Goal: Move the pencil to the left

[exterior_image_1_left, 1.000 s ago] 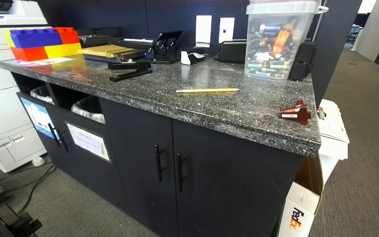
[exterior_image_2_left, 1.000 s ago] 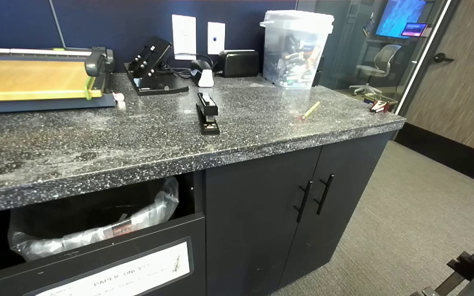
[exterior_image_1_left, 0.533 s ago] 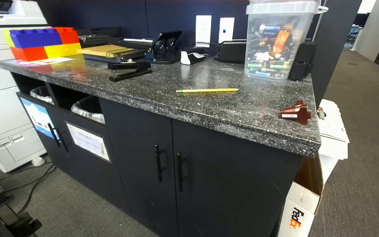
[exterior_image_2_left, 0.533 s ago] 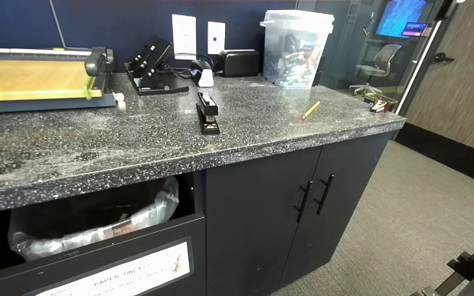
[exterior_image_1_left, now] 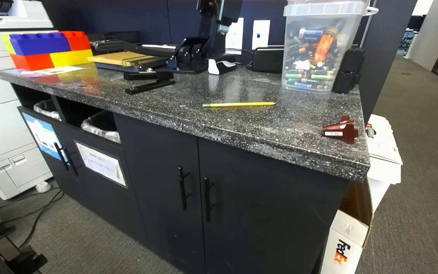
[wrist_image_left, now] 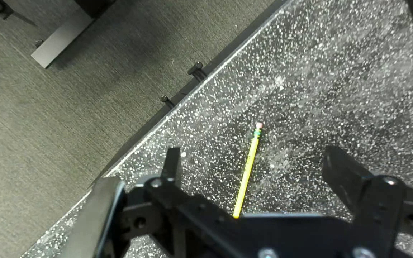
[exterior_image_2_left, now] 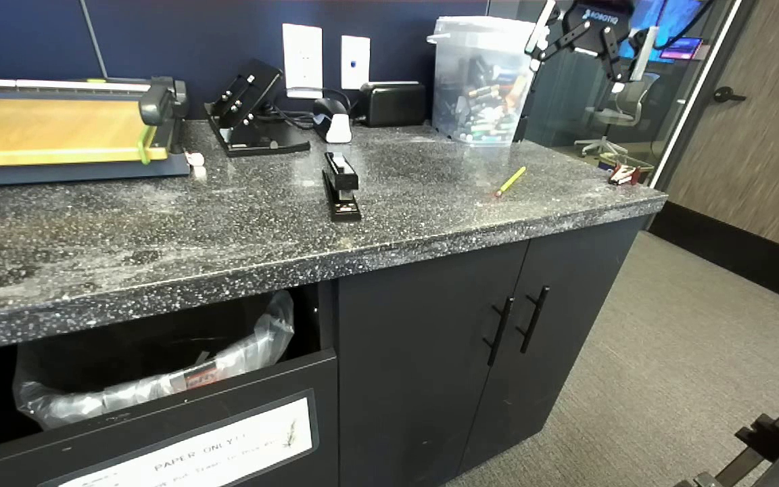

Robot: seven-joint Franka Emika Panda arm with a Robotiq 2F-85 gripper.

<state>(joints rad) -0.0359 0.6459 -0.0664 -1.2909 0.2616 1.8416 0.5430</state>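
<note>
"Countertop (wrist_image_left: 353,89) where?"
"Below the gripper (wrist_image_left: 252,157), dark and white-speckled."
"And the gripper's fingers (wrist_image_left: 344,172)?"
"Spread wide apart."
"The pencil (wrist_image_left: 246,172)?"
"Flat, well below the gripper, showing between the fingers in the wrist view: slim, straight, yellow, green-banded beside a pink eraser, pointed at its other end."

Room: I'm looking at an office
Counter (exterior_image_1_left: 188,91): I see a stapler (exterior_image_2_left: 342,181) and a paper trimmer (exterior_image_2_left: 51,128)
Cabinet (exterior_image_2_left: 423,352): I can read "PAPER ONLY" on its sign (exterior_image_2_left: 234,439)
Machine (exterior_image_1_left: 17,129): big, white, a printer or copier
Glass (exterior_image_2_left: 558,118): I make out a swivel chair (exterior_image_2_left: 635,98) and a screen (exterior_image_2_left: 675,12) behind it
</note>
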